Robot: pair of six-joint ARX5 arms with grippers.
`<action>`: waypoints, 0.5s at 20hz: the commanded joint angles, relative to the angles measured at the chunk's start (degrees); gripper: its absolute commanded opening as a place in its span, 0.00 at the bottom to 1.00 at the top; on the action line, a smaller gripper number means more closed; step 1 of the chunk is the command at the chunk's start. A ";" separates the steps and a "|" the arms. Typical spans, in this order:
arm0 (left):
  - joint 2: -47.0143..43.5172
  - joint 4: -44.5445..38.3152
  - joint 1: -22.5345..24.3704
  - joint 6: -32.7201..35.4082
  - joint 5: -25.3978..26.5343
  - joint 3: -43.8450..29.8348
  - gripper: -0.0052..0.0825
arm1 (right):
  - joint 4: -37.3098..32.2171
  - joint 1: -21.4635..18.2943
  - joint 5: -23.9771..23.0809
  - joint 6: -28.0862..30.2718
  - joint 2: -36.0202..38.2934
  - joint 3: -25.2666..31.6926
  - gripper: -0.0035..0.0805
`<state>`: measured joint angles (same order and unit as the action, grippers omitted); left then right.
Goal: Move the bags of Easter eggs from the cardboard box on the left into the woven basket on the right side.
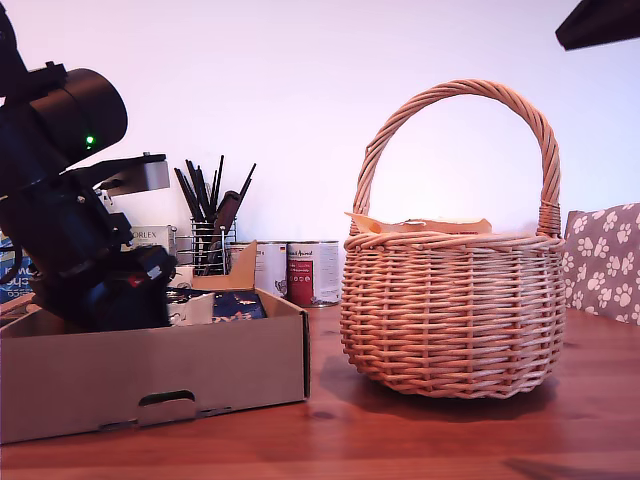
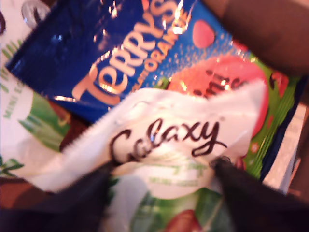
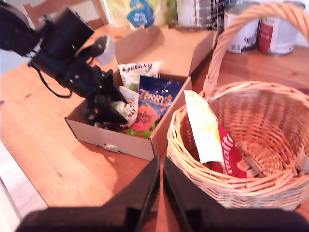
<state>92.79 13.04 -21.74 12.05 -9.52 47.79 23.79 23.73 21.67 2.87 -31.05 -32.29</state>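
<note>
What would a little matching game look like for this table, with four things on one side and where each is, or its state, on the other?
Things:
1. Terry's Orange bag
2. red bag
3. my first gripper
4. my second gripper

Places or states:
A. lying inside the woven basket
B. down in the cardboard box, at a white Galaxy bag
C. shut, holding nothing, raised above the table
D. lying in the cardboard box, dark blue

Pairs: 1-D, 2-A, 3-B, 4-C
</note>
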 commanded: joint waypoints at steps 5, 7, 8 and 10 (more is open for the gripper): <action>2.21 7.39 -0.20 -2.05 -1.49 3.37 0.24 | -0.22 0.26 -0.20 -0.02 -0.68 -0.33 0.03; 1.88 10.36 -0.20 -2.25 -2.82 5.57 0.24 | -0.09 0.26 -0.17 -0.02 -1.05 -0.33 0.03; 1.27 11.80 -0.20 -2.23 -3.85 6.60 0.24 | -0.02 0.26 -0.17 -0.02 -1.22 -0.33 0.03; -0.04 13.27 -0.20 -2.21 -5.35 8.13 0.24 | 0.04 0.26 -0.17 -0.02 -1.38 -0.33 0.03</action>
<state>93.41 26.15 -21.74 10.22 -14.04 55.35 24.05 23.73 21.56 2.87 -32.25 -32.29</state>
